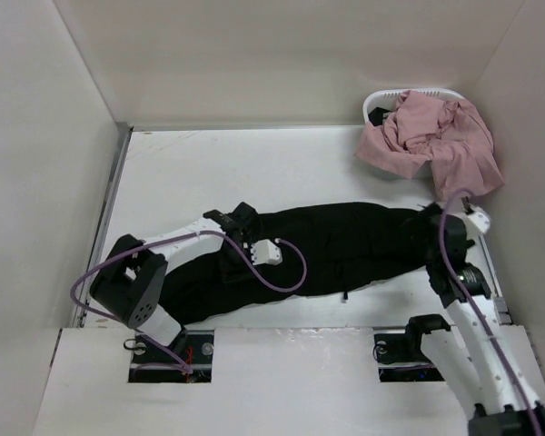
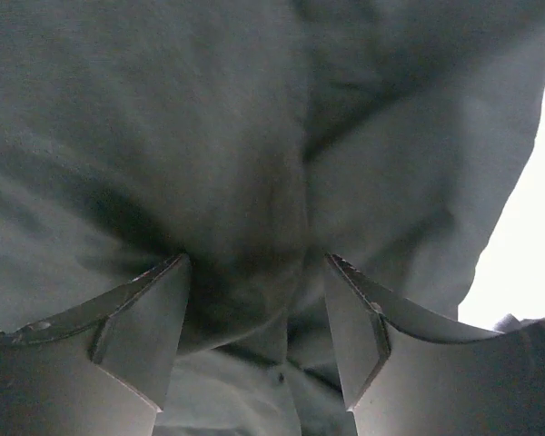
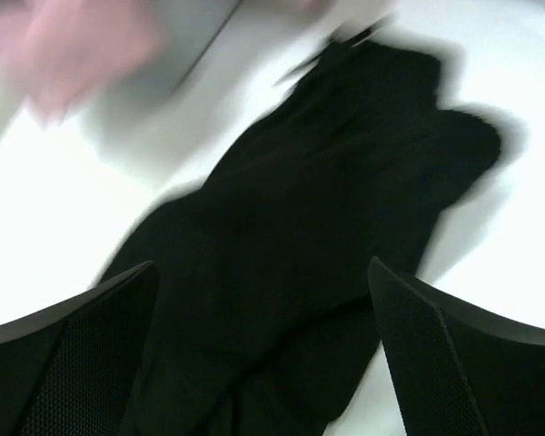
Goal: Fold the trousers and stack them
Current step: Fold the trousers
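Though unclear overhead, left fingers (image 2: 136, 336) apart.

far-left table (image 1: 218, 168): open | far-right: basket (image 1: 374, 107) heaped with pink clothes (image 1: 436, 145) | centre: trousers (image 1: 345, 241) spread across

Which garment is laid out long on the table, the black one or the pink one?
The black trousers, stretched out lengthwise across the table. The pink clothes are bunched up, spilling from the white basket in the far right corner.
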### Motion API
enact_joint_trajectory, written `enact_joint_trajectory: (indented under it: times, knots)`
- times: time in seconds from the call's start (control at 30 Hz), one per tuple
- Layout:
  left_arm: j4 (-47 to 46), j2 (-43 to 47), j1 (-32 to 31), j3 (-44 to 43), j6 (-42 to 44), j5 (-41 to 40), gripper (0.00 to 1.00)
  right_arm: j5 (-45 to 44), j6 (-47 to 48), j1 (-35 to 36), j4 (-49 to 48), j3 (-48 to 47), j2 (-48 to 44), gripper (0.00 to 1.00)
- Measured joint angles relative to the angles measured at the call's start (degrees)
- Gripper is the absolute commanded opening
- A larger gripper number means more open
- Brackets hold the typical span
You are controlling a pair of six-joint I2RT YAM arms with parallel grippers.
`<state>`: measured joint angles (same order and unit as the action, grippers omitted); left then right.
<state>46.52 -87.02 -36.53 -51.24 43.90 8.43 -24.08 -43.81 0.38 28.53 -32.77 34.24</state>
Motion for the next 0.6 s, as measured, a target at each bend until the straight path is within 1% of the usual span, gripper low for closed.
enact_joint_trajectory:
  times: [0.07, 0.13, 0.17, 0.23, 0.3, 0.43, 0.5, 0.6]
  knots:
    - [-2.40, -2.38, 0.85, 0.28, -0.79, -1.09, 0.58, -0.42, 0.98, 8.74, -0.33, -1.05, 4.11, 1.00]
    - [-4.63, -4.50, 2.32, -0.72, -1.70, -2.54, 0.58, 0.63, 0.98, 15.93, -0.98, -1.81, 10.71, 1.00]
    - [-6.08, -5.25, 3.30, -1.36, -2.14, -3.02, 0.58, 1.70, 0.68, 18.64, -1.42, -2.12, 14.56, 1.00]
    - [-7.04, -7.21, 5.57, -3.52, -2.80, -3.28, 0.58, 4.85, -0.87, 21.42, -2.89, -2.19, 22.56, 1.00]
    - [-8.22, -9.20, 8.04, -5.95, -3.19, -3.37, 0.58, 8.28, -2.84, 21.62, -4.66, -1.92, 29.40, 1.00]
    - [-10.86, -12.37, 12.79, -9.92, -2.69, -3.41, 0.58, 12.26, -4.94, 17.94, -8.22, -2.69, 38.60, 1.00]
    - [-12.20, -13.64, 15.06, -11.50, -1.42, -3.41, 0.58, 13.51, -4.59, 16.39, -8.66, -6.49, 44.48, 1.00]
    - [-13.92, -15.08, 18.03, -13.29, 1.73, -3.72, 0.59, 15.21, -2.91, 15.69, -10.95, -16.26, 54.75, 1.00]
